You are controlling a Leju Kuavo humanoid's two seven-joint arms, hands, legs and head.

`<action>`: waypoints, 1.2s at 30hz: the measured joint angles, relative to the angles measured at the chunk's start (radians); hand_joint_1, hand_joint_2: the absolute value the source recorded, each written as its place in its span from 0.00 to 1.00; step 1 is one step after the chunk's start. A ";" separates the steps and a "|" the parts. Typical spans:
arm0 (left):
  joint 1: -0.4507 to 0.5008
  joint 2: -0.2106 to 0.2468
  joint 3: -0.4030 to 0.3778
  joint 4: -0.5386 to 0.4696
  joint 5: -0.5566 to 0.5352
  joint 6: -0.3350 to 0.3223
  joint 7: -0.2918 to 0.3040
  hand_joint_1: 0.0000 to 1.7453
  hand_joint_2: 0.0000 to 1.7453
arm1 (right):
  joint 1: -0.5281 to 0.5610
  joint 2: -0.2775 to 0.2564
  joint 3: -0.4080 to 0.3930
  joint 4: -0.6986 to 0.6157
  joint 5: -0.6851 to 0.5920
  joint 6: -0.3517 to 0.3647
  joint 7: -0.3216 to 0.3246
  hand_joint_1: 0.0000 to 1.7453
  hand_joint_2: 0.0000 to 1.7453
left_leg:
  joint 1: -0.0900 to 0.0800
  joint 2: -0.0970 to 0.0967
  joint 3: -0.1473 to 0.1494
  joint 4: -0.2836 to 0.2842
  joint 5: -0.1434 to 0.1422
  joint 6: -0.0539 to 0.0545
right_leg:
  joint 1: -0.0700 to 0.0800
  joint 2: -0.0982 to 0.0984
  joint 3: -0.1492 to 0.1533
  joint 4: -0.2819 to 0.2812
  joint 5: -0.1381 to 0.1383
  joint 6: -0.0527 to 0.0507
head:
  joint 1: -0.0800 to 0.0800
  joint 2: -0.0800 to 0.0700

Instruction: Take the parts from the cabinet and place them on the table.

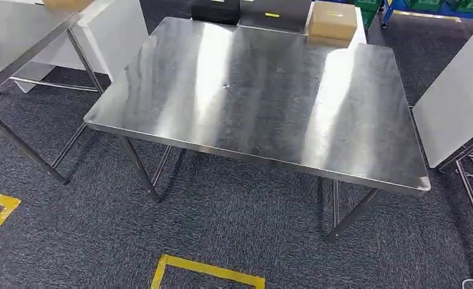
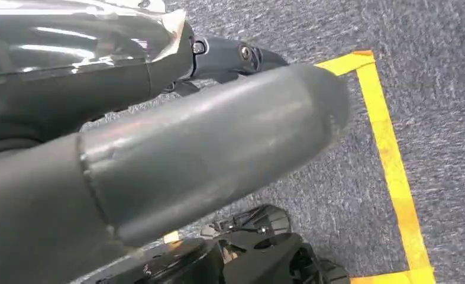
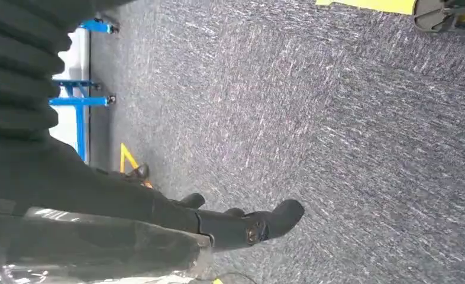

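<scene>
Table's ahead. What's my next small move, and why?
Probably step up to the table: it stands a little ahead, while the left robot hand and right robot hand hang low over carpet, each open and empty.

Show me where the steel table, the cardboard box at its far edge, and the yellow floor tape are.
steel table [image 1: 264, 102]: head view, bare middle of its top.
cardboard box [image 1: 332, 21]: head view, top face.
yellow floor tape [image 1: 207, 270]: head view, the strip nearest the camera.
</scene>
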 joint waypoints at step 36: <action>0.005 0.001 0.001 0.000 -0.010 -0.001 0.044 0.00 0.00 | -0.002 -0.003 0.000 0.000 -0.002 0.040 -0.060 0.00 1.00 | 0.014 -0.019 0.005 -0.023 0.030 0.007 | 0.014 0.082 -0.029 0.036 -0.024 -0.014 | 0.001 0.000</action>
